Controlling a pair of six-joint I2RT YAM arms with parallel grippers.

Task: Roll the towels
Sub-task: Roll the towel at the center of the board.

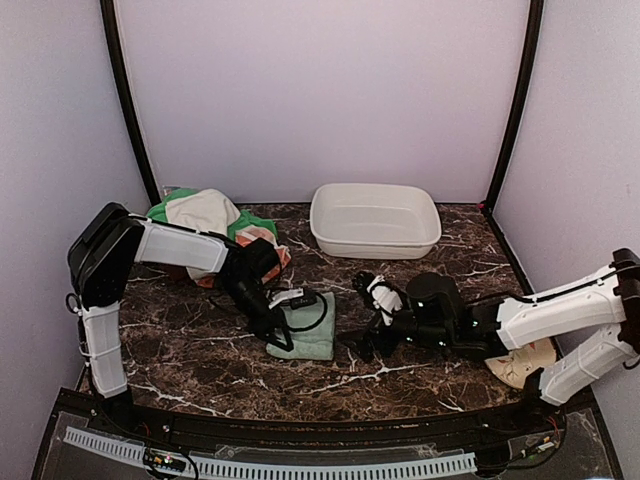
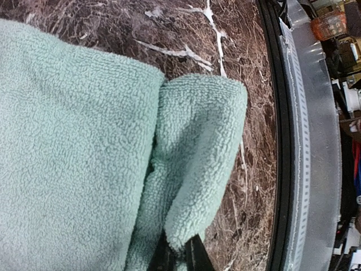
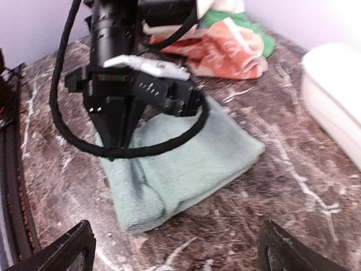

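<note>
Since the sage-green towel (image 1: 312, 340) is light, limp terry, folded flat on the surface (image 1: 190, 365) at mid-front, it will probably sag and unroll unless pinned along the turned edge. The left gripper (image 2: 180, 255) has its jaws closed on that turned-over near edge, nipping cloth. The right gripper (image 3: 175, 248) sits just right of the towel, jaws spread wide and holding nothing. The other towels (image 1: 210, 215) are heaped back-left. Best hold: both ends of the fold.

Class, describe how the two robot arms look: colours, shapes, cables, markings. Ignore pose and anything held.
The left arm and right arm have white links with black joints. The left end effector is black, with a white plate and a looping black cable.
</note>
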